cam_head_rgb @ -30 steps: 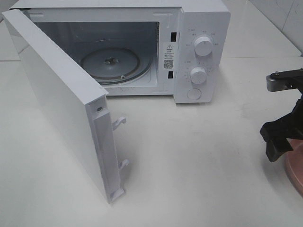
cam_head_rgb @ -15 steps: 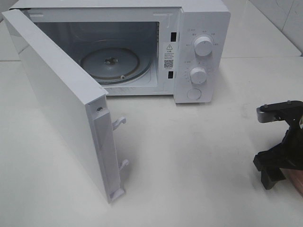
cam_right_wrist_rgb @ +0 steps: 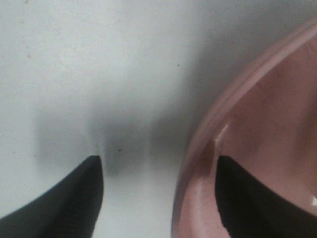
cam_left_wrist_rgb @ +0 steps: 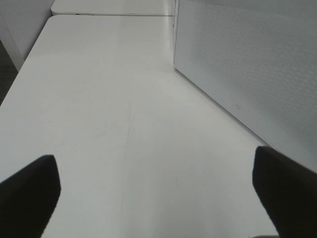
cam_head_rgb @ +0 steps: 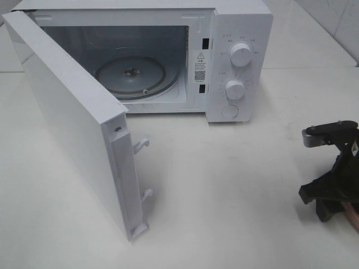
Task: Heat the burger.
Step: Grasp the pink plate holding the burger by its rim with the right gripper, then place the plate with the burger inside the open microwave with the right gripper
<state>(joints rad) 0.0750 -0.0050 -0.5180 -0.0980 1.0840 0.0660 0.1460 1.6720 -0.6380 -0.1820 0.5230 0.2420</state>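
Note:
The burger is out of view in every frame. At the right edge of the table my right gripper point(cam_head_rgb: 332, 208) is down at the rim of a pink round plate point(cam_head_rgb: 354, 216). In the right wrist view the gripper point(cam_right_wrist_rgb: 158, 171) straddles the plate's rim point(cam_right_wrist_rgb: 223, 114): one finger rests over the white table, the other inside the plate, with a gap still showing beside the rim. My left gripper point(cam_left_wrist_rgb: 156, 176) shows only in the left wrist view, open wide over bare table beside the microwave door, holding nothing.
A white microwave point(cam_head_rgb: 241, 33) stands at the back with its door point(cam_head_rgb: 67, 112) swung wide open toward the front left. Its glass turntable point(cam_head_rgb: 132, 75) has nothing on it. Two knobs and a button sit on its right panel.
My right gripper has dropped lower and slightly toward the front, down to the plate's edge, and its jaws have drawn somewhat closer. The left gripper and the microwave have not moved.

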